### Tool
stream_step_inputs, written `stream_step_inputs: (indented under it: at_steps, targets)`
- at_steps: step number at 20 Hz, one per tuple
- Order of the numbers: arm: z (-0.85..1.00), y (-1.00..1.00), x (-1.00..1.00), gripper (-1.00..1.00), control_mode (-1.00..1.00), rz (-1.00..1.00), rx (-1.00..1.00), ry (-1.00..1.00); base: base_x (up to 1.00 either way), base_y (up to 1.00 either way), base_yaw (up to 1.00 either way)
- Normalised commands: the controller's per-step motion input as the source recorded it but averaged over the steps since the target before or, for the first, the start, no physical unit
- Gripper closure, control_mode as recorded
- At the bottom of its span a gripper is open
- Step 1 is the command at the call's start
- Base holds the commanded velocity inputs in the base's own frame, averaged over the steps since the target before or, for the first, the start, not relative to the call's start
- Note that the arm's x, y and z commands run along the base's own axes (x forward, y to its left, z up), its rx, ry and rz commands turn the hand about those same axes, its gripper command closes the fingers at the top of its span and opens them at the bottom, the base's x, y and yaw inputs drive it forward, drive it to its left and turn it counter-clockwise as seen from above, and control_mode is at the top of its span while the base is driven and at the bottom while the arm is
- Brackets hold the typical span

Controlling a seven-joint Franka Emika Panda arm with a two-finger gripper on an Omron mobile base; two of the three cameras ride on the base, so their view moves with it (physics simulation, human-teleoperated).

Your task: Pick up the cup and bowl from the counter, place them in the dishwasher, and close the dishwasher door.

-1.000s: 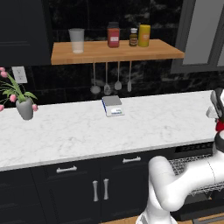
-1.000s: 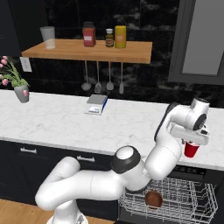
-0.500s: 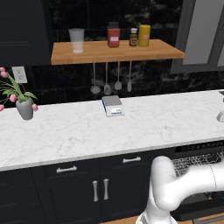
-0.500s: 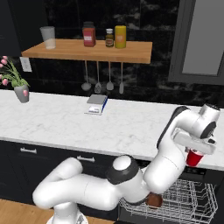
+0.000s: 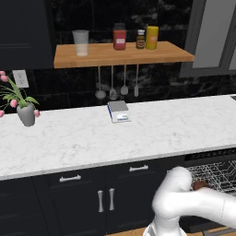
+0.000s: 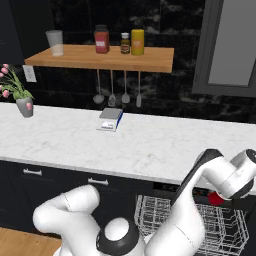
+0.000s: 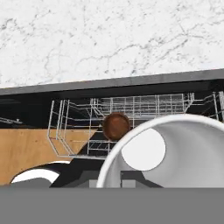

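My gripper [image 6: 221, 194] is shut on the red cup [image 6: 215, 199] and holds it just past the counter's [image 6: 150, 146] front edge, above the dishwasher's wire rack [image 6: 150, 216]. In the hand view the cup's white inside [image 7: 175, 153] fills the lower right, its mouth turned toward the camera. The dark-brown bowl [image 7: 116, 126] sits in the rack [image 7: 74, 131], below and to the left of the cup. It also peeks out beside my arm as a brown spot, the bowl [image 5: 199, 185]. The dishwasher [image 5: 216, 170] stands open under the white marble counter [image 5: 92, 138].
A small scale [image 5: 119, 111] lies mid-counter, and a pink flower vase [image 5: 26, 113] stands at the far left. The wooden shelf [image 6: 100, 56] carries a tumbler, jars and hanging utensils. Navy cabinets [image 5: 87, 198] lie left of the dishwasher, above the wooden floor [image 7: 26, 153].
The arm has swung right and down with the cup, from over the counter's edge to just above the dishwasher rack. The hand has left the left base view.
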Motion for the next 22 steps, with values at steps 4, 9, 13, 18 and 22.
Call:
stream_step_inputs:
  at_steps: [4,9,13,18,22]
  targets:
    - [-0.14,0.47,-1.00,1.00,-1.00,0.13,0.00,-0.29,0.00,0.00,0.00]
    - [-0.24,0.47,-0.80,1.00,-1.00,0.13,0.00,-0.12,0.00,0.00,0.00]
    - [-0.27,0.14,-0.08,1.00,-1.00,0.05,0.00,-0.01,0.00,0.00,0.00]
    - [-0.33,0.02,0.35,1.00,-1.00,0.00,0.00,0.09,0.00,0.00,0.00]
    - [-0.07,0.00,0.47,1.00,-1.00,0.00,0.00,0.28,0.00,0.00,0.00]
